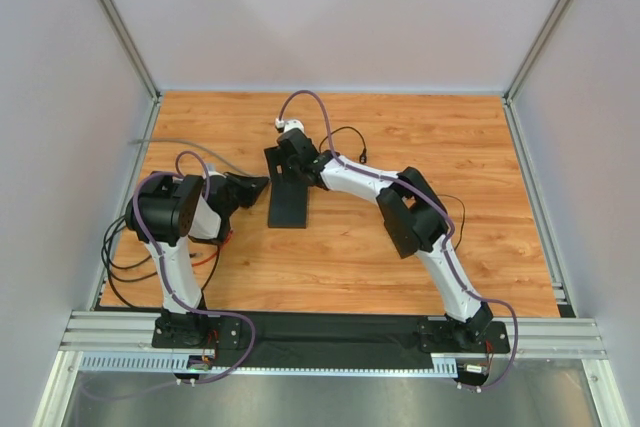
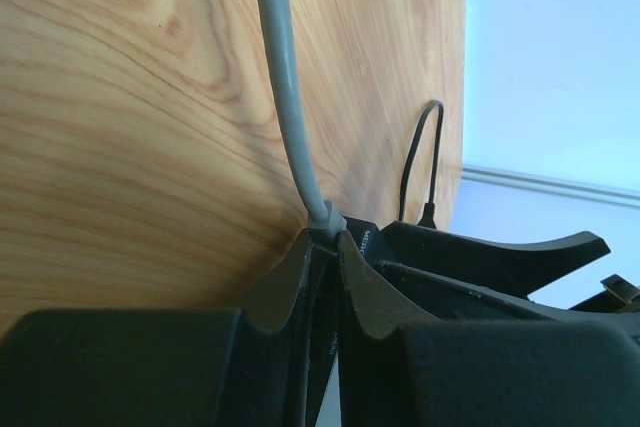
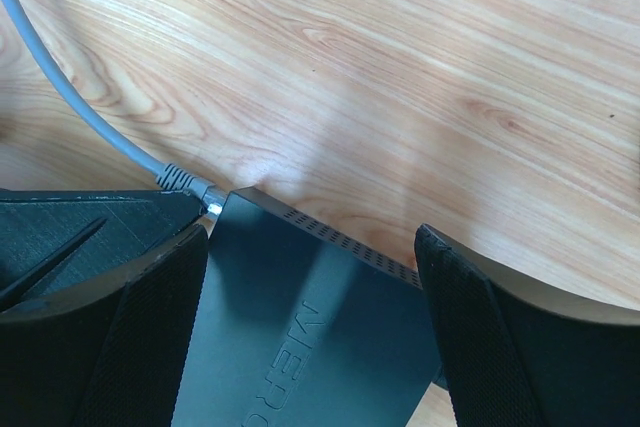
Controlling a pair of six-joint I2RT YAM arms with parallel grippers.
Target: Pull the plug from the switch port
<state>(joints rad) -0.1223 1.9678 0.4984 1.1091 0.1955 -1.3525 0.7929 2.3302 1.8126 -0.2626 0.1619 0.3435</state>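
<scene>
The switch [image 1: 290, 205] is a flat black box lying on the wooden table; raised lettering shows on its top [image 3: 300, 337]. My right gripper [image 1: 283, 165] straddles its far end, its jaws open. A grey cable [image 3: 80, 107] ends in the plug [image 3: 195, 187], which meets the switch's edge at the far left corner. How deep it sits cannot be told. My left gripper [image 1: 255, 185] comes in from the left, its fingertips pinched on the plug [image 2: 325, 219] where the cable [image 2: 285, 77] enters.
A thin black lead [image 1: 345, 137] loops on the table behind the switch, also visible as the lead [image 2: 420, 162]. A small white part [image 1: 288, 127] sits on my right arm. Enclosure walls and metal posts [image 1: 520, 77] ring the table.
</scene>
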